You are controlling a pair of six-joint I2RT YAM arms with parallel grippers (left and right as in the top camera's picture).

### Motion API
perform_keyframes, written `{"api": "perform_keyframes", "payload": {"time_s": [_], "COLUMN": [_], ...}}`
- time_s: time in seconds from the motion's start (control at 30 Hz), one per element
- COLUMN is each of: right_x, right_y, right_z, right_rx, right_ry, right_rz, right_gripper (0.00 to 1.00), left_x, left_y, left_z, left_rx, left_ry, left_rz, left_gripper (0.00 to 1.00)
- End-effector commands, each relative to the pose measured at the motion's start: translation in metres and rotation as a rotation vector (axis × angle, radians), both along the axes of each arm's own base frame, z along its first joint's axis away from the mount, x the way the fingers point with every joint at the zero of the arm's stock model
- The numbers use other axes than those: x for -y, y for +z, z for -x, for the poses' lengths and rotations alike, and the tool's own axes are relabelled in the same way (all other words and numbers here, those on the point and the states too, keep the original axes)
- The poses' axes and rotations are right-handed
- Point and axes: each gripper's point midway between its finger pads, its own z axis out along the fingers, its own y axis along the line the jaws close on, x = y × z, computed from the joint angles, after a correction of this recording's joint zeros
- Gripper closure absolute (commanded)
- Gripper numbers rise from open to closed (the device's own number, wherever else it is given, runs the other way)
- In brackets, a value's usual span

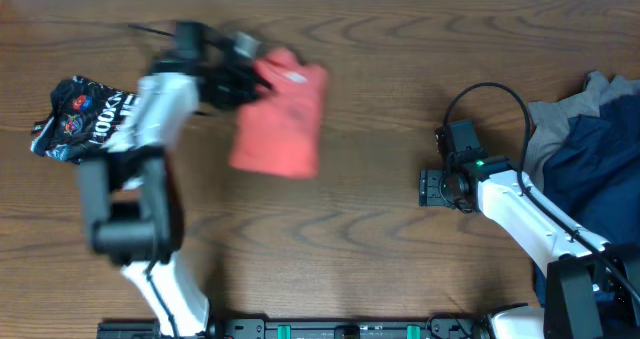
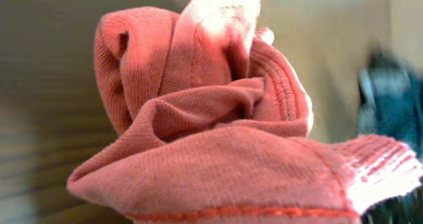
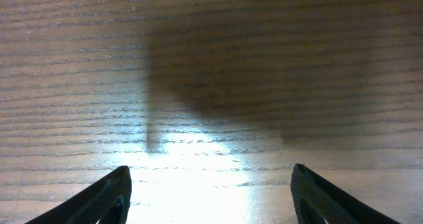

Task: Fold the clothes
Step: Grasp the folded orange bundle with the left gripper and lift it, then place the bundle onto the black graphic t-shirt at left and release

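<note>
Overhead: left gripper point(image 1: 245, 77) clutches the coral shirt point(image 1: 285, 119) near the far edge of the worktop point(image 1: 400, 39). Left wrist: fabric's bunched, so lay it down flat, smoothly. Right wrist: right gripper point(image 3: 210, 170) spread wide, holding nothing.

Brown wood-grain table point(image 1: 400, 229), bright glare patch

The left arm point(image 1: 160, 114) and right arm point(image 1: 530, 214) both wear white shells over black joints. A black cable point(image 1: 492, 91) loops above the right wrist, beside a small green light point(image 1: 483, 163). The right end effector point(image 3: 210, 170) has dark, tapering fingers point(image 3: 109, 194).
</note>
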Motion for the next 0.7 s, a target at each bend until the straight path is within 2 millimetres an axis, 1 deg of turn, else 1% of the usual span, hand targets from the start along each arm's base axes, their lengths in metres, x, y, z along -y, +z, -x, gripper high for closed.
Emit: {"api": "perform_keyframes", "payload": {"time_s": [0.0, 0.07, 0.1, 0.13, 0.23, 0.33, 0.4, 0.47, 0.53, 0.67], "right_x": [0.001, 0.001, 0.001, 0.001, 0.001, 0.001, 0.001, 0.001, 0.001, 0.001], "right_y": [0.001, 0.001, 0.001, 0.001, 0.001, 0.001, 0.001, 0.001, 0.001, 0.0], "right_z": [-0.001, -0.001, -0.001, -0.001, -0.001, -0.001, -0.001, -0.001, -0.001, 0.0], "right_rx": [0.0, -0.001, -0.001, -0.001, 0.0, 0.0, 0.0, -0.001, -0.002, -0.002], "right_ry": [-0.007, -0.007, -0.007, -0.007, -0.007, -0.007, -0.007, -0.006, -0.007, -0.007], "right_rz": [-0.001, 0.0, 0.0, 0.0, 0.0, 0.0, 0.0, 0.0, 0.0, 0.0], "right_gripper": [0.25, 0.24, 0.24, 0.24, 0.24, 0.24, 0.24, 0.25, 0.23, 0.24], "left_x": [-0.075, -0.12, -0.141, -0.157, -0.205, -0.243, -0.271, -0.29, -0.306, -0.323], "left_y": [0.048, 0.061, 0.066, 0.068, 0.065, 0.059, 0.057, 0.057, 0.059, 0.058], "left_z": [-0.016, -0.017, -0.017, -0.015, -0.007, 0.003, 0.012, 0.018, 0.023, 0.029], "left_rx": [0.12, 0.159, 0.172, 0.176, 0.158, 0.138, 0.123, 0.123, 0.129, 0.128], "left_ry": [0.201, 0.309, 0.355, 0.391, 0.494, 0.576, 0.646, 0.692, 0.725, 0.762], "left_rz": [-0.136, -0.191, -0.208, -0.22, -0.243, -0.262, -0.306, -0.327, -0.335, -0.339], "left_gripper": [0.94, 0.94, 0.94, 0.94, 0.94, 0.94, 0.94, 0.94, 0.94, 0.94]}}
